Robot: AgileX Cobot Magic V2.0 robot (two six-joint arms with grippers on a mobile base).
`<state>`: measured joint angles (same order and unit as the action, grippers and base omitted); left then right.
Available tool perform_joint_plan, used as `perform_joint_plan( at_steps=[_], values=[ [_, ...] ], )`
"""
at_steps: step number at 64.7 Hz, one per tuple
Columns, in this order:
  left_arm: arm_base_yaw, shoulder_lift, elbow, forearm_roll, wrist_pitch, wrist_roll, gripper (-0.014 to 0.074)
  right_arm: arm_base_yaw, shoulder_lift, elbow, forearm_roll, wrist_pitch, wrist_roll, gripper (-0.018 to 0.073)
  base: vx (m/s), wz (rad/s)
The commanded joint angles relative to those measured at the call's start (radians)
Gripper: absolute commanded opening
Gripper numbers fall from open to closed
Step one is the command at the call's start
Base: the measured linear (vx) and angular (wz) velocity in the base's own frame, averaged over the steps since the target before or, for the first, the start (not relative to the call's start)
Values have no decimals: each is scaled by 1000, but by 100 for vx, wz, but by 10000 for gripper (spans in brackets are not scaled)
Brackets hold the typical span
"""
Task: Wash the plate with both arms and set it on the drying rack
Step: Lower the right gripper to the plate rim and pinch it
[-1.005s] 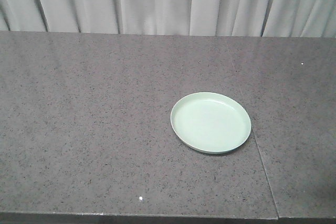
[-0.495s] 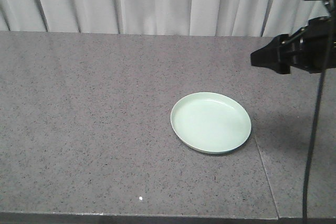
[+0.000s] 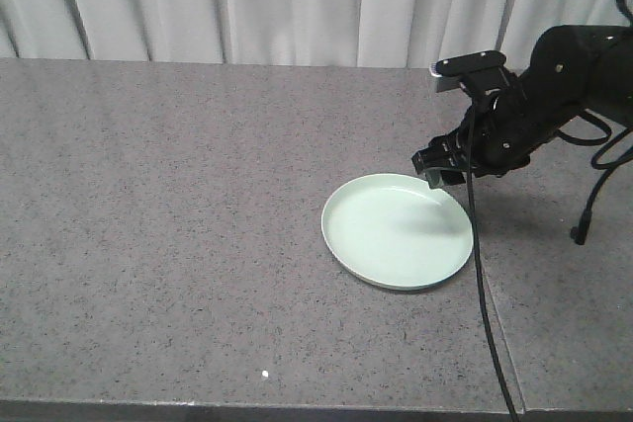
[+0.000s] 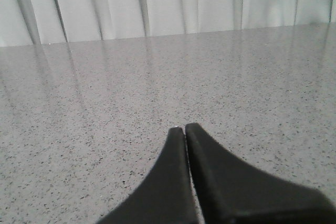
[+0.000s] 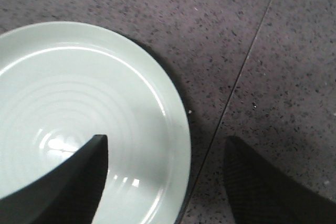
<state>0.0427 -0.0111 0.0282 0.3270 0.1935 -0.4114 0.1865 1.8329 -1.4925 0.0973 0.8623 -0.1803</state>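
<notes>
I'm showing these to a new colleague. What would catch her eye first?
First the pale green plate, lying on the grey speckled counter, right of middle. Next the black right claw at the plate's far right rim, open, with one finger over the plate and the other over the counter. The left claw is shut, low over the counter, with white curtains behind.

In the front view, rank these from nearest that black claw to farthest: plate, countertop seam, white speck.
1. The plate, just below the right gripper.
2. The countertop seam, frontward, right of the plate.
3. The white speck, leftward near the front edge.
</notes>
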Motion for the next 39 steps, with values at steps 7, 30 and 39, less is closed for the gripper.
perform_joint_plan(
  at_steps=[7,30,39],
  values=[
    [1,-15,-27,4,-69,0,-6,-1,14,-39,-41,-3,38,466,0,0],
    [1,-15,-27,4,-69,0,-6,-1,77,-39,-40,23,41,458,0,0],
    [1,-15,-27,4,-69,0,-6,-1,78,-39,-41,24,41,358,0,0]
  ],
)
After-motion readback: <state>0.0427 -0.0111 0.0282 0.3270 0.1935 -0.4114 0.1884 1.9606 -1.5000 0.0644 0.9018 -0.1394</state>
